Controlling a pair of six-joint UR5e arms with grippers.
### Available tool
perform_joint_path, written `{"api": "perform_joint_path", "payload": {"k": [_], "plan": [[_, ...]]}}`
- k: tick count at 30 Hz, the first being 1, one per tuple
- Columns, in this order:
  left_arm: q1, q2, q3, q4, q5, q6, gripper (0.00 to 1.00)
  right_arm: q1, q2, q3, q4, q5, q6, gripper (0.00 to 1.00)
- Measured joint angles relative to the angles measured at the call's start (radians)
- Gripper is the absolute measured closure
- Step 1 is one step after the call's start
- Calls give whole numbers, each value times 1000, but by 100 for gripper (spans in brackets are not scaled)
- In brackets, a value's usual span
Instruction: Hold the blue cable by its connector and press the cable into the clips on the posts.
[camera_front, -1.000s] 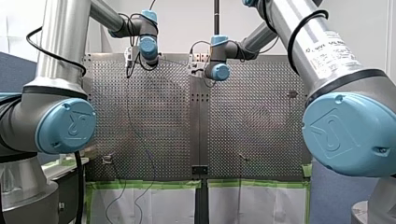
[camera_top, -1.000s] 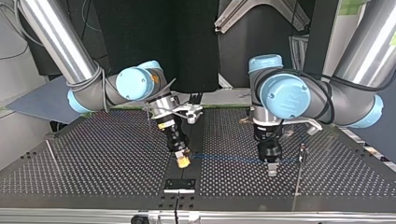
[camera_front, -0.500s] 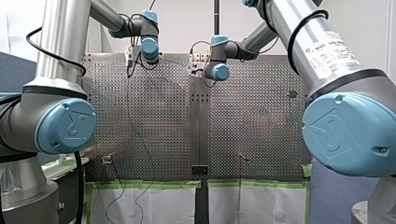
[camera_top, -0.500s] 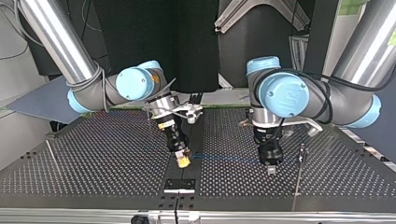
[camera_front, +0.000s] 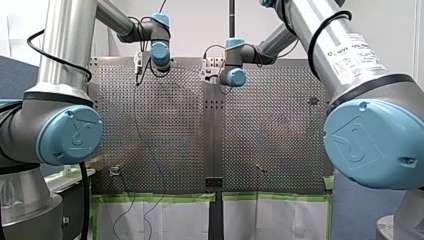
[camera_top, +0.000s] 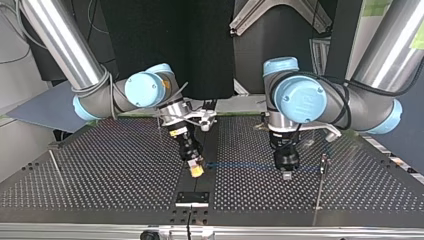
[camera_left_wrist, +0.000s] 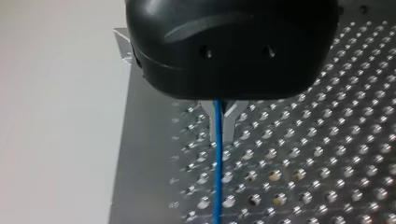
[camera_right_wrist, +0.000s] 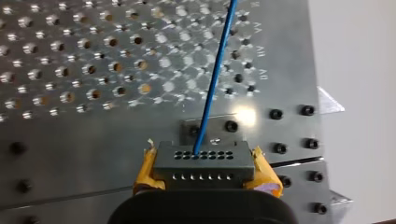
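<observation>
In the top view the thin blue cable (camera_top: 240, 166) runs taut and level between my two grippers, just above the perforated table (camera_top: 100, 170). My right gripper (camera_top: 195, 171), with yellow pads, is shut on the grey connector (camera_right_wrist: 205, 169), and the cable leaves the connector's face. My left gripper (camera_top: 286, 174) is black. Its metal fingers (camera_left_wrist: 229, 119) are shut on the blue cable (camera_left_wrist: 217, 177), which runs on ahead of them over the table. A thin post with a clip (camera_top: 323, 161) stands close beside my left gripper, on the side away from my right gripper.
A second thin rod (camera_top: 56, 167) lies far off at the top view's left. A small black plate (camera_top: 192, 198) sits at the table's near edge in that view. In the front view both grippers work at the table's far end (camera_front: 210, 65), and green tape (camera_front: 160, 197) marks the near edge.
My left gripper has shut on the blue cable and shifted a little up and to the left in the top view. My right gripper has kept hold of the connector in about the same place.
</observation>
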Motion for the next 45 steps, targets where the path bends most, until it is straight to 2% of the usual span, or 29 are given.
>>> {"api": "perform_joint_path", "payload": {"k": [6,11,21,26,32,38,45], "plan": [[-13,0,-49,30,-1,-5,100,-1,-1,45,4,2,-1,100],[-30,-3,-102,77,-1,-7,100,-5,-2,99,1,15,-4,100],[-76,-73,-179,133,-28,2,100,-21,-2,198,-17,54,-31,100],[-97,-104,-227,179,-40,0,100,-25,-2,248,-56,81,-37,100],[-126,-147,-267,235,-42,-4,100,-31,-2,311,-118,134,-50,100],[-157,-166,-313,294,-48,-21,100,-41,-2,371,-177,145,-53,100],[-187,-170,-354,367,-45,-46,100,-54,0,437,-244,169,-85,100]]}}
